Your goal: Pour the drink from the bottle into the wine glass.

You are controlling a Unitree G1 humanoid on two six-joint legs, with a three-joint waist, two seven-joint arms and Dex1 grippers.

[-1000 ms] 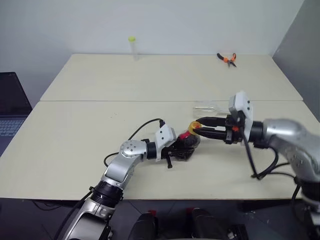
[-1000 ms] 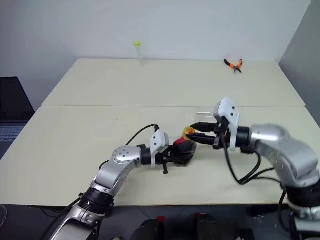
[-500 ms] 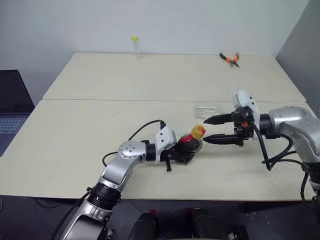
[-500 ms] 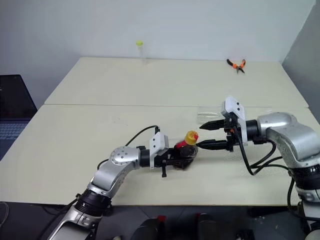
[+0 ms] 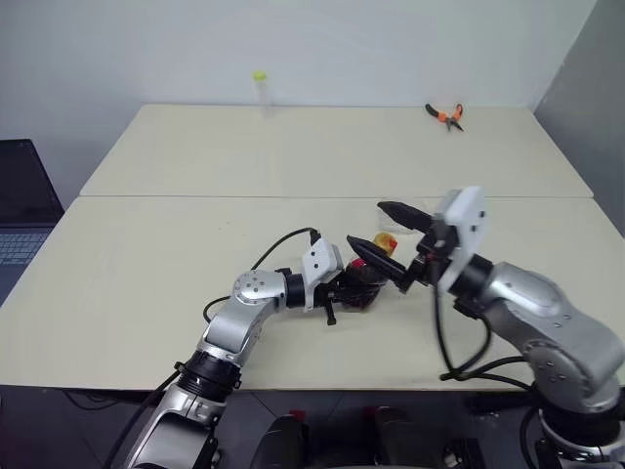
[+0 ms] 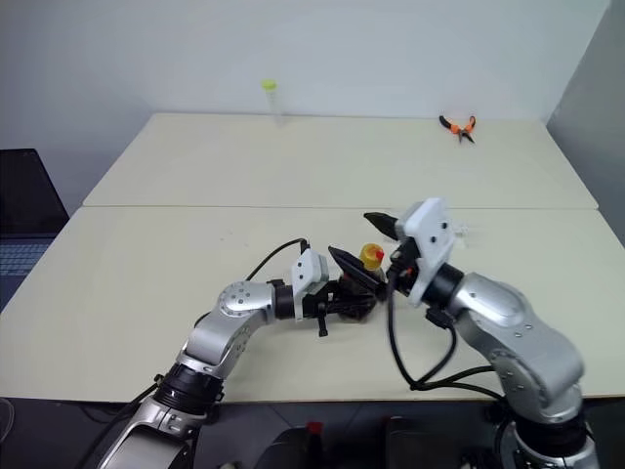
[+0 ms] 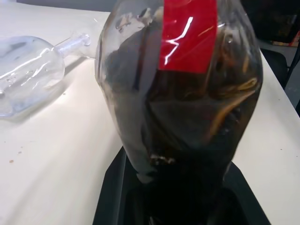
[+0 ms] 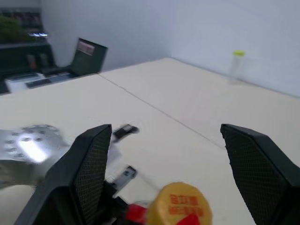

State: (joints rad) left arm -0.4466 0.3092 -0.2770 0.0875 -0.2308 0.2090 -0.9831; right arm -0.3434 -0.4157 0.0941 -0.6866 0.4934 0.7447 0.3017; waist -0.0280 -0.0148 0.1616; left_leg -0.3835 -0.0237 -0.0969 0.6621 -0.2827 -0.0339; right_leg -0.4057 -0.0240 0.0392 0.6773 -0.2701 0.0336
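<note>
Left pincer [image 5: 354, 291] is clenched on the small clear plastic bottle [image 5: 369, 275] of dark cola-like drink [image 7: 187, 136], gripping the rounded body low over the cream tabletop [image 5: 146, 264], near its front edge. The bottle leans with its neck toward the right arm; red label band and yellow cap [image 8: 179, 210] are both visible, cap on.

Right pincer [image 5: 392, 240] is released, jaws wide, nothing between them. Its black fingers [image 8: 86, 159] straddle the cap, one either side, not touching it as far as the wrist view shows.

The clear stemmed wine glass [image 7: 28, 75] lies on its side on the tabletop just beyond the bottle, empty, stem pointing away from the bowl.

Progress, judged from this: bottle is secured, nothing else is done. Cap has to come off first; the right pincer looks lined up for that. The glass must then be stood upright before any pour, and no drink has left the bottle.

Not involved: thin clear tube with yellow-green top [image 5: 259, 90] at the far edge, orange-handled pliers [image 5: 444, 114] far right, laptop [image 5: 21, 210] off the left side.
</note>
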